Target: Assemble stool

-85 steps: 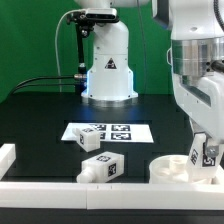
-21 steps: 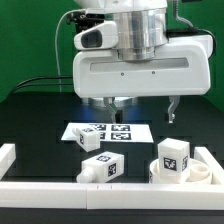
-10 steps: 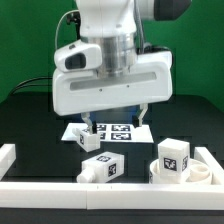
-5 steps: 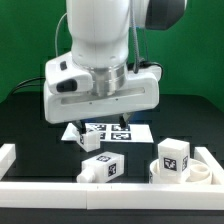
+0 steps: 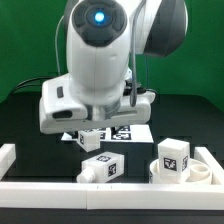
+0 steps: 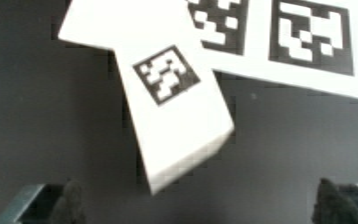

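The gripper [image 6: 194, 206] was wide open and held nothing. In the wrist view its two fingers [image 6: 44, 204] stood well apart with dark table between them, and neither touched the first leg [image 6: 172, 100] lying below. That chunky white block lay flat with a square marker tag facing up. Its long axis ran roughly across the line joining the fingers, a little skewed. One end pointed toward the marker board [image 6: 291, 35] and the other toward the gap between the fingers. In the exterior view the arm [image 5: 95, 60] filled the middle, hiding all but the tips of the fingers, and this leg [image 5: 90, 139] showed just under it, at the 8 o'clock corner of the marker board [image 5: 125, 131]. A second leg [image 5: 101, 167] lay on its side at about 5 o'clock from the first, its long axis running from 8 to 2 o'clock. The round seat [image 5: 183, 175] rested on the black table [image 5: 25, 120] at 3 o'clock from the second leg, with a third leg [image 5: 174, 155] standing upright in it. A white border rail [image 5: 40, 187] ran along the 6 o'clock edge.
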### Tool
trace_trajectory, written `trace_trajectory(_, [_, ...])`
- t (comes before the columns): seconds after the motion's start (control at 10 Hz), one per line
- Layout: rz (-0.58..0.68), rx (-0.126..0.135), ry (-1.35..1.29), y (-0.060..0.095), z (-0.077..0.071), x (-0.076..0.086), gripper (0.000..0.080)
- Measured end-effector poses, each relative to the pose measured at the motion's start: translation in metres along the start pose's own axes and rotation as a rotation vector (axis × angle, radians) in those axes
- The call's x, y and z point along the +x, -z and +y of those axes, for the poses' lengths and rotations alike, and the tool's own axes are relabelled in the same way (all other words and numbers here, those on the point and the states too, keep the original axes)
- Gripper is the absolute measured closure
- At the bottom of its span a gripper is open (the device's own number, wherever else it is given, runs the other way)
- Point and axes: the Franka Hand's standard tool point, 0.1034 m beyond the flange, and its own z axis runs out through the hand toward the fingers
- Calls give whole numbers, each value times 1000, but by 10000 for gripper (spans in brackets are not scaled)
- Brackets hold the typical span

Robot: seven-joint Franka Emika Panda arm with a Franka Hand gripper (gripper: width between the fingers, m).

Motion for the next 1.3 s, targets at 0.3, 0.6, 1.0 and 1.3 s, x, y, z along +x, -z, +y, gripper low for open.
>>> trace_trajectory(0.3, [-136,17,1,-4,-4,2,151])
trace_trajectory(0.6, [-193,-6,-18,-33,-7,-10,151])
trace_trajectory(1.0, [-189,-7,-17,-43,-6,-10,280])
trace_trajectory(1.3, [-185,-7,-10,-42,-6,-9,481])
